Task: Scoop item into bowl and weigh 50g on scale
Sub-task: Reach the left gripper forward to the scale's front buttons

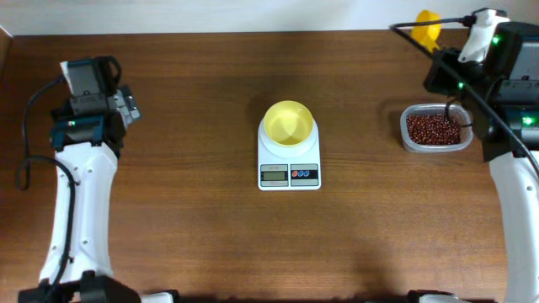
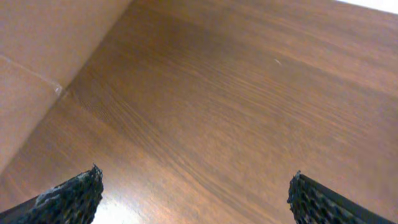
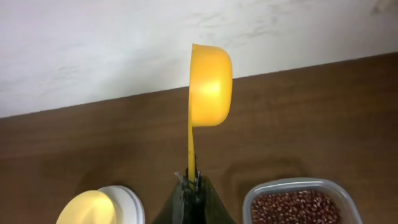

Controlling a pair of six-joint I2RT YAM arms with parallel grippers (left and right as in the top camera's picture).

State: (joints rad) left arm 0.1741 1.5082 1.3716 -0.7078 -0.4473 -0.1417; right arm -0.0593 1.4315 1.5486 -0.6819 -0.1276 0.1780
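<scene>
Right gripper (image 3: 193, 185) pinches yellow scoop (image 3: 210, 86) handle, cup held near beans (image 1: 435, 129) in clear container (image 1: 403, 132). Bowl (image 1: 289, 123) sits on scale (image 1: 289, 175). Left gripper (image 2: 196, 199) wide, nothing held.

One table (image 1: 185, 227). On it at the middle, one white scale (image 1: 289, 158) with one grey display (image 1: 274, 175). Its small coloured buttons (image 1: 306, 175) number three. One pale yellow bowl (image 1: 289, 123) sits on the scale. One clear container (image 1: 404, 133) stands to the right, and the beans (image 1: 434, 129) in it form a single heap, far too many to count. One brighter yellow scoop (image 1: 428, 29) is at the far right. Two arms — one left arm (image 1: 80, 194), one right arm (image 1: 514, 202) — each with one gripper: the left gripper (image 2: 196, 190) and the right gripper (image 3: 194, 199), two fingers apiece.
</scene>
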